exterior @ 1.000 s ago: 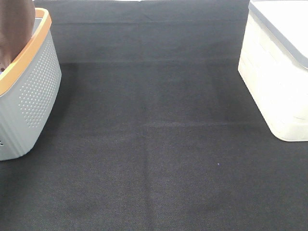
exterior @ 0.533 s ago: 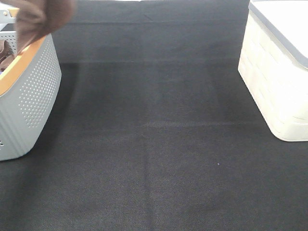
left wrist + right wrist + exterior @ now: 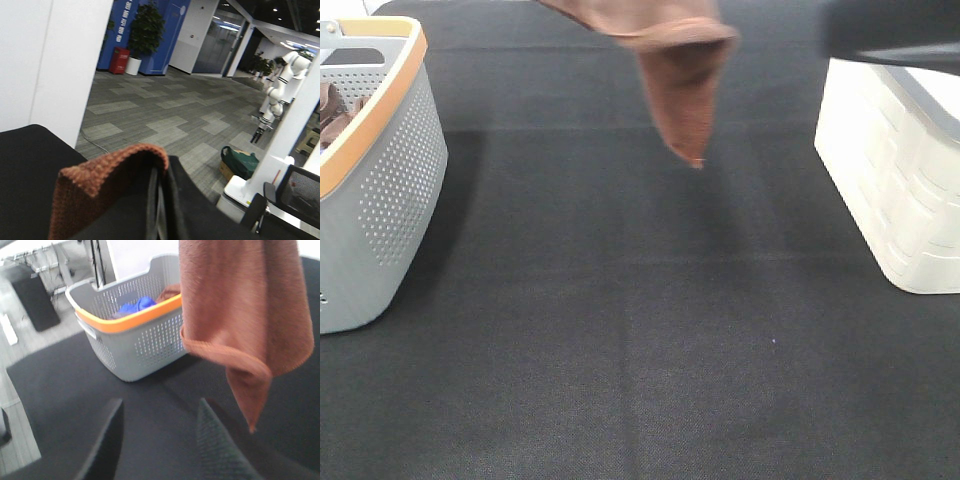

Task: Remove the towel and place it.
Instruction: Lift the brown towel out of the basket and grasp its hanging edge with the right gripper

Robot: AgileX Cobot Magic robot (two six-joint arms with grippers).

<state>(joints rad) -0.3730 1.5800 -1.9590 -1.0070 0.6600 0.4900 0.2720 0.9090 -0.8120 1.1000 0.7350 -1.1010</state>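
Note:
The towel (image 3: pixel 680 70), a rust-brown cloth, hangs in the air above the middle of the black table, its lowest corner pointing down. It is carried from above the exterior high view's top edge. In the left wrist view the towel (image 3: pixel 100 185) is draped over my left gripper (image 3: pixel 161 175), whose jaws are pressed shut on its hem. My right gripper (image 3: pixel 160 440) is open with nothing between its dark fingers (image 3: pixel 107 440). The towel (image 3: pixel 240 315) hangs just beyond them, apart from the fingers. A dark blur at the top right is my right arm (image 3: pixel 890 30).
A grey perforated basket (image 3: pixel 380 190) with an orange rim stands at the left edge, with another brown cloth (image 3: pixel 332 110) inside. The right wrist view also shows something blue (image 3: pixel 135 305) in the basket (image 3: pixel 135 340). A white lidded box (image 3: pixel 900 180) stands at the right edge.
The towel has come up out of the basket and swung right, from the top left corner to above the table's middle. My right arm has entered at the top right.

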